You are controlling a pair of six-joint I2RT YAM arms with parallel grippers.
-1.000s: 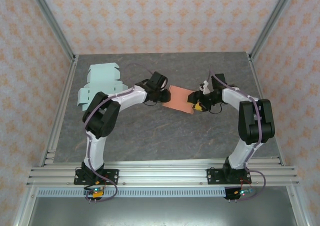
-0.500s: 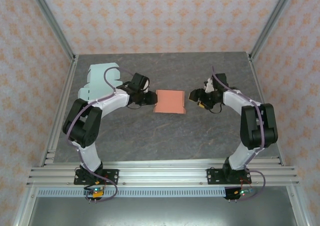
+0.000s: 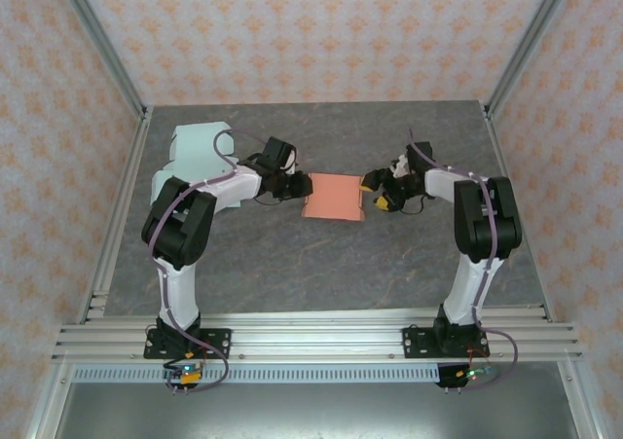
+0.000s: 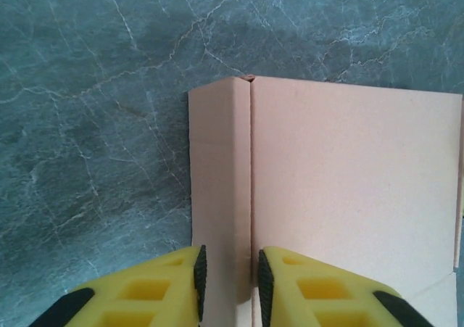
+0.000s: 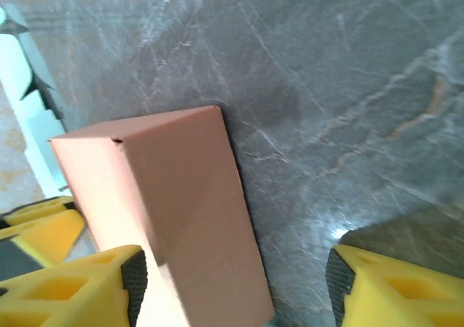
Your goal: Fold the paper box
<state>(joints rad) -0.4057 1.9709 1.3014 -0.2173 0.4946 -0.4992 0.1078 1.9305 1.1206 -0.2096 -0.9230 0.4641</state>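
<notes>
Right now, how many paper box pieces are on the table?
2. A salmon-pink, partly folded paper box sits at the middle of the grey table; a pale mint flat paper cutout lies far left, partly under the left arm, possibly hiding more.

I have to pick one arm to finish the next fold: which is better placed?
Left. The left gripper is closing over the pink paper box's raised side wall, ready to fold it over. The right gripper stands wide open at the opposite end, gripping nothing.
</notes>
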